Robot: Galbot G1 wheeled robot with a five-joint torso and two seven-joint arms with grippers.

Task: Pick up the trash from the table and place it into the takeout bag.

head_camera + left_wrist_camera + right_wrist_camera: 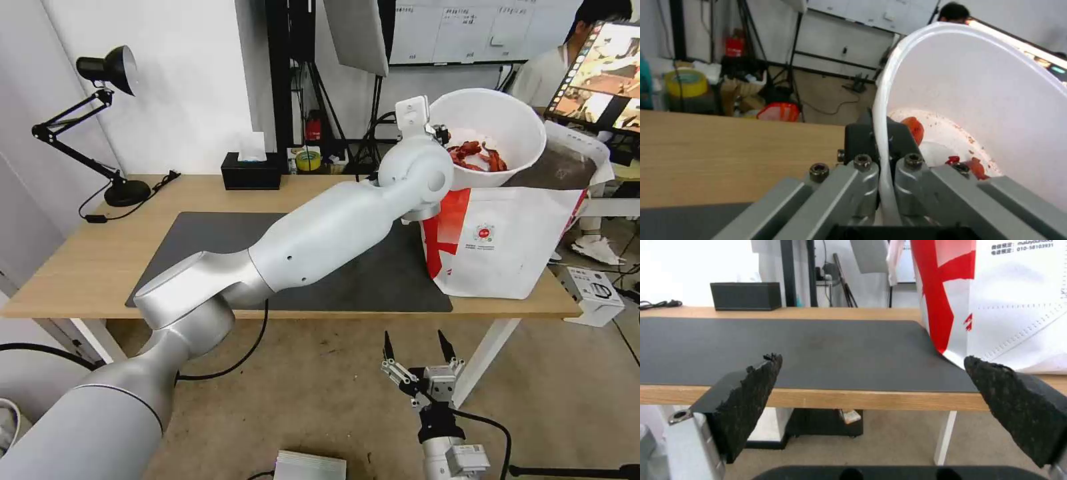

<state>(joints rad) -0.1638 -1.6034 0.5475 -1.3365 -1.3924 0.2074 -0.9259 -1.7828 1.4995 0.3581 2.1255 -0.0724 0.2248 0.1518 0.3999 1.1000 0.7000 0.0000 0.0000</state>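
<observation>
bowl (497, 123) above takeout bag (507, 247), table's (80, 267) right

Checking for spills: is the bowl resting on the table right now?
No. The left gripper holds the bowl by its rim, tilted in the air above the open bag.

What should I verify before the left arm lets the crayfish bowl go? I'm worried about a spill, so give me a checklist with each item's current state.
1. Grip: the left hand is shut on the rim of the white round bowl of red crayfish shells: ok.
2. Bowl above the large white-and-red takeout bag: held over its open top: ok.
3. Bowl level: tilted, shells gathered at the low side: not ok for a clean drop.
4. Bag upright on the light-wood desk: standing, mouth open: ok.
5. Room inside the bag: interior hidden: cannot tell.
6. The right hand out of the way: open, low in front of the desk edge: ok.
</observation>
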